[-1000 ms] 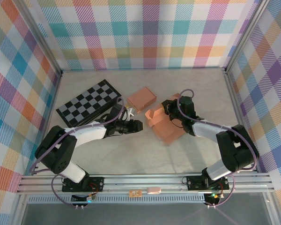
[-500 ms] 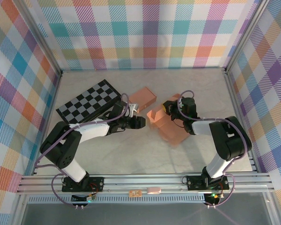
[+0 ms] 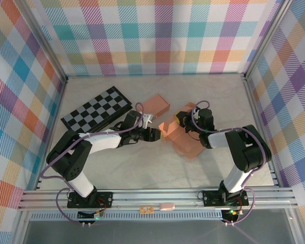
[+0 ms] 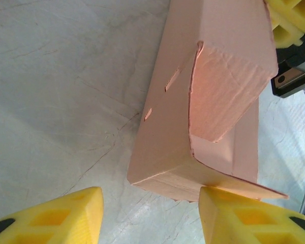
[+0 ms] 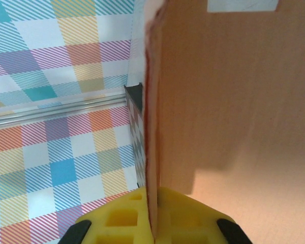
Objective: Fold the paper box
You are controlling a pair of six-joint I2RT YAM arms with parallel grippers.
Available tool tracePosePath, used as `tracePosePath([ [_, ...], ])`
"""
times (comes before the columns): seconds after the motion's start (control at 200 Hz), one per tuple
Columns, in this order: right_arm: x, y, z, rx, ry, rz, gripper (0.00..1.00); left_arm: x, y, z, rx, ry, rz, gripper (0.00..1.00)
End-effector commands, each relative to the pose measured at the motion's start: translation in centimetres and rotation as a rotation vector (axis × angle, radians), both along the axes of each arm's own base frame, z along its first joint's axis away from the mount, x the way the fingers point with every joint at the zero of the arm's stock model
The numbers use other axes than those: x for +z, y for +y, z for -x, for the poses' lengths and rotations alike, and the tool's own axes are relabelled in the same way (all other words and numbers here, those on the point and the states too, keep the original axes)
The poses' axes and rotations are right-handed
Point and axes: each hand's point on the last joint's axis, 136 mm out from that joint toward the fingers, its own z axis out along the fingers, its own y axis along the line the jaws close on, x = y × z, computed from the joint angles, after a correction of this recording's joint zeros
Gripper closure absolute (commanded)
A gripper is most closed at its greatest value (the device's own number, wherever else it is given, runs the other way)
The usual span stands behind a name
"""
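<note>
The paper box [image 3: 187, 141] is salmon-pink card, half folded, lying right of the table's middle. My right gripper [image 3: 179, 119] is shut on an upright wall of it; in the right wrist view the card's edge [image 5: 153, 127] runs down between the yellow pads [image 5: 155, 221]. My left gripper [image 3: 156, 133] stands open at the box's left end. In the left wrist view the box's near corner [image 4: 162, 175] sits just ahead of the gap [image 4: 150, 213], and the right fingertip [image 4: 244, 213] touches a loose flap. An inner flap [image 4: 229, 91] stands tilted up.
A second, closed pink box [image 3: 154, 105] lies just behind the left gripper. A folded chessboard [image 3: 96, 111] lies at the left. Checked walls close in three sides, and a metal rail [image 3: 152, 195] runs along the near edge.
My left gripper has slid right up to the box's left end and its jaws have widened a little. The right gripper has kept its hold while the box shifted slightly right and toward the near edge.
</note>
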Motion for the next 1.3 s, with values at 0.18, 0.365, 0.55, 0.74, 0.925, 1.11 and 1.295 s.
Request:
tracePosePath([
  [0.18,2.2,0.0,0.0,0.013,-0.071,-0.034,1.0,0.9,-2.3,-0.1,-0.05,-0.084,0.002,0.49],
  [0.365,2.5,-0.2,-0.2,-0.016,-0.062,-0.062,1.0,1.0,-2.5,-1.1,-0.024,-0.104,-0.016,0.51],
  [0.55,2.7,-0.4,-0.3,-0.029,-0.058,-0.067,1.0,1.6,-3.3,-1.4,-0.048,-0.131,-0.021,0.55],
  [0.74,3.1,-0.6,-0.6,-0.054,-0.057,-0.079,1.0,2.0,-4.0,-1.5,-0.065,-0.16,-0.039,0.6],
  [0.925,3.3,-0.7,-0.9,-0.09,-0.055,-0.085,1.0,2.2,-4.2,-1.7,-0.057,-0.207,-0.092,0.62],
  [1.11,3.5,-0.1,-1.1,-0.104,-0.077,-0.095,1.0,1.3,-4.1,-2.4,-0.015,-0.216,-0.123,0.63],
  [1.295,3.1,0.1,-1.2,-0.119,-0.085,-0.1,1.0,0.7,-3.9,-3.1,0.006,-0.221,-0.149,0.63],
])
